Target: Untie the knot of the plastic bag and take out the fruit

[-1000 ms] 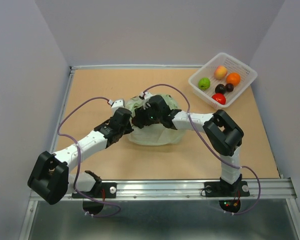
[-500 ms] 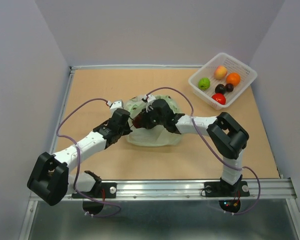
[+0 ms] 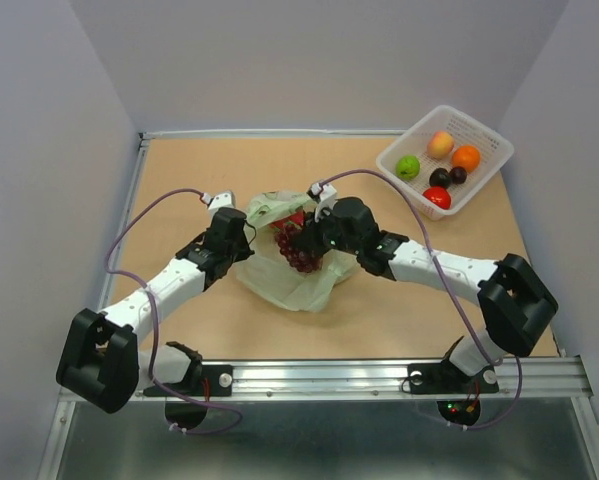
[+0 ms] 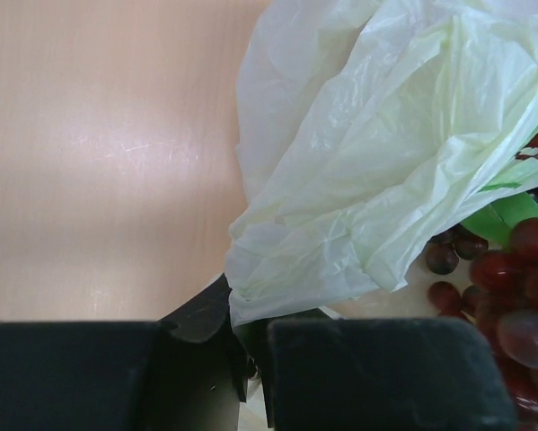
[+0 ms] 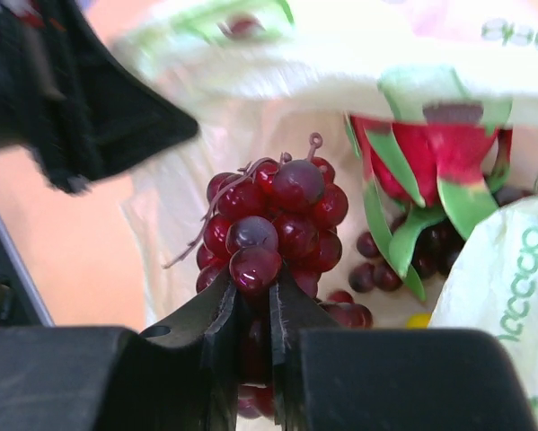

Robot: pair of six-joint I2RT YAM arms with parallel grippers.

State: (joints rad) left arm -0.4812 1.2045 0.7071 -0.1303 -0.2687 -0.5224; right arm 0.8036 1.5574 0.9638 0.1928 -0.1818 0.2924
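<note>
The pale green plastic bag [image 3: 297, 282] lies open and spread out at the table's middle; no knot shows. My right gripper [image 5: 252, 296] is shut on a bunch of dark purple grapes [image 5: 273, 220], lifted above the bag's mouth [image 3: 299, 250]. Behind them the pink-red dragon fruit [image 5: 430, 148] with green scales rests in the bag, with a bit of yellow fruit [image 5: 418, 320] and some loose grapes beside it. My left gripper [image 4: 249, 334] is shut on the bag's left edge [image 4: 376, 171] and stands at the bag's left side [image 3: 245, 246].
A white mesh basket [image 3: 482, 182] at the back right holds small round fruits in green, peach, orange, red and dark. The table's raised rim runs along the left and back edges. Purple cables loop above both arms.
My right gripper has shut on the grapes and drawn them up and to the right, out of the bag. The bag has spread open and flatter. My left gripper still holds its edge.
</note>
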